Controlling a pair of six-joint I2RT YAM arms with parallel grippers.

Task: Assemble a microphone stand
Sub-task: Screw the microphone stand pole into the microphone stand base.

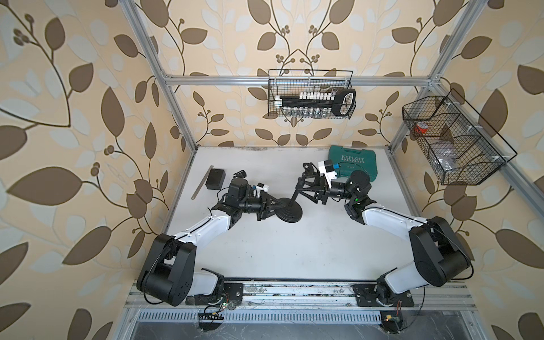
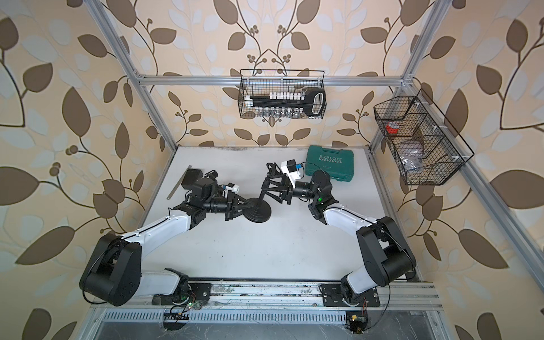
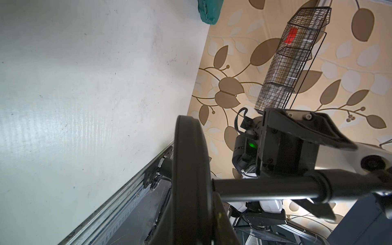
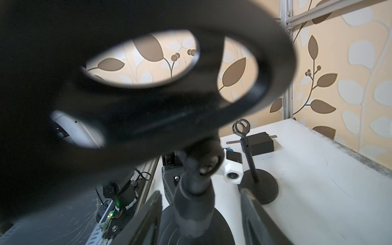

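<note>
A black microphone stand has its round base [image 1: 291, 216] in the air above the white table, and its pole [image 1: 295, 198] leans up to the clip [image 1: 308, 168]. My left gripper [image 1: 278, 206] is shut on the base's rim. In the left wrist view the disc [image 3: 188, 165] is seen edge-on between the jaws. My right gripper [image 1: 298, 191] is open around the pole. In the right wrist view the pole [image 4: 195, 195] stands between the fingers [image 4: 146, 216] with a gap on each side. The blurred clip [image 4: 191, 84] fills the upper part of that view.
A second black stand [image 4: 251, 161] stands behind my left wrist, near a black box [image 1: 215, 178] and a metal ruler [image 1: 203, 182]. A green tool case [image 1: 351, 164] lies at the back right. Wire baskets hang on the back wall [image 1: 310, 94] and the right wall [image 1: 453, 141].
</note>
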